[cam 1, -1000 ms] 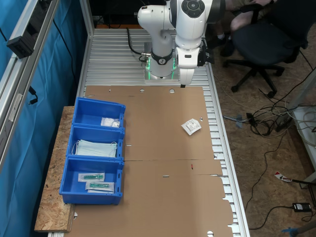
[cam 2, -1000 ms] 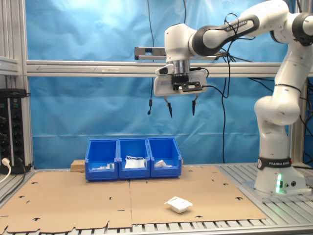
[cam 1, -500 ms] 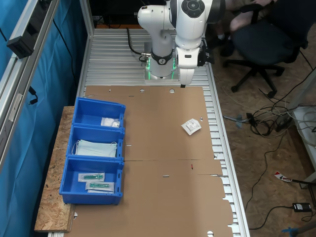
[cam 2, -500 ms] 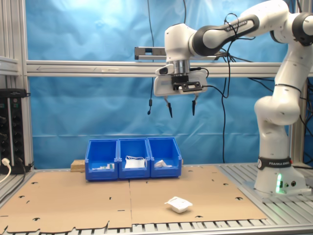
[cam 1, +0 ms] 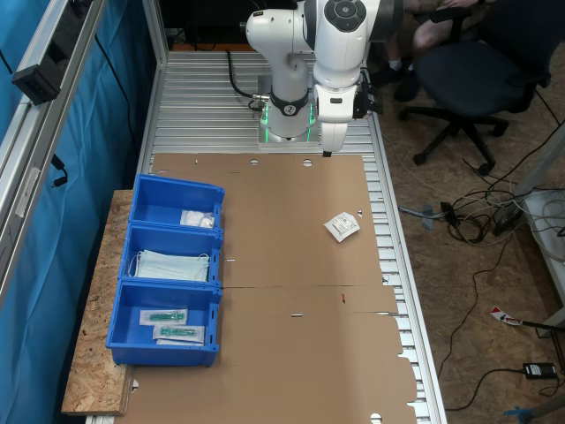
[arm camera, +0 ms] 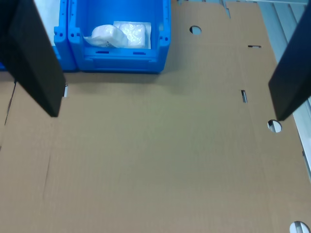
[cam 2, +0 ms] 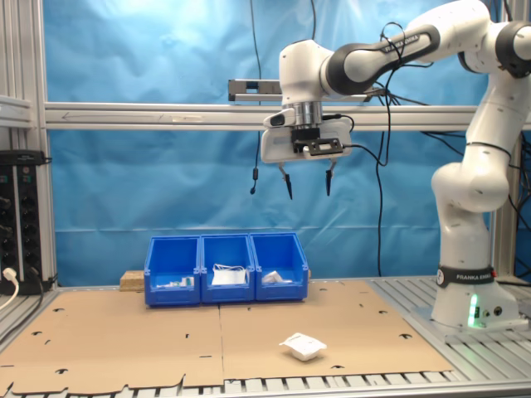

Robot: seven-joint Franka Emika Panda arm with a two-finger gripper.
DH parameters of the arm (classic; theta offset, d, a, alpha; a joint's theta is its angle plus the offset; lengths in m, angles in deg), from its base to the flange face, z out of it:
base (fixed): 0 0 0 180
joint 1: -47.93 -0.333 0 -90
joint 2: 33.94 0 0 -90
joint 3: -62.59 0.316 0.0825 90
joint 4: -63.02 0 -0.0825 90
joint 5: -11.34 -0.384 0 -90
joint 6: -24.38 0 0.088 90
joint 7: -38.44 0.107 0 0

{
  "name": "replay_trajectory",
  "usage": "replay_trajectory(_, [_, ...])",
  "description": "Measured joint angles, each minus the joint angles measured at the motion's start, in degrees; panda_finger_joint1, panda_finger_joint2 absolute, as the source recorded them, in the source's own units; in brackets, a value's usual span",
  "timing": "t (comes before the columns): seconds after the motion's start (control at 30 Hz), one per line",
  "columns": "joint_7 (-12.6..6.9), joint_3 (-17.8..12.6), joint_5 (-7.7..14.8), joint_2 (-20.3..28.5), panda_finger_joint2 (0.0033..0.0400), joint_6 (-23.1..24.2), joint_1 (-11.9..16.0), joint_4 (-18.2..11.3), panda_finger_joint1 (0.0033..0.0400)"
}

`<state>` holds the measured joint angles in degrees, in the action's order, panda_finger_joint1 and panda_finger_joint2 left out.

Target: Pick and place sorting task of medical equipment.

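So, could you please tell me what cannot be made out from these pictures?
- White sachet: its print is too small to read in both exterior views.
- Bin contents in the second exterior view: mostly hidden behind the blue bins' front walls.
- Fingers in the wrist view: cut off by the picture's edges.

bins (cam 1: pixel 168 291) blue | cardboard sheet (cam 1: pixel 291 353) brown | sachet (cam 1: pixel 342 226) white, dark print | backdrop (cam 2: pixel 166 50) blue
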<state>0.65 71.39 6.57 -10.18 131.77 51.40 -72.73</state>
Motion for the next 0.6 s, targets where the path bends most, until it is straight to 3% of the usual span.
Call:
replay_trajectory(0.23, [0.00, 0.38, 0.00, -0.95, 0.0400, 0.75, 0.00, 0.00, 0.0400])
replay_trajectory(0.6, [0.00, 2.31, 0.00, -6.46, 0.0400, 6.21, 0.08, -0.13, 0.0400])
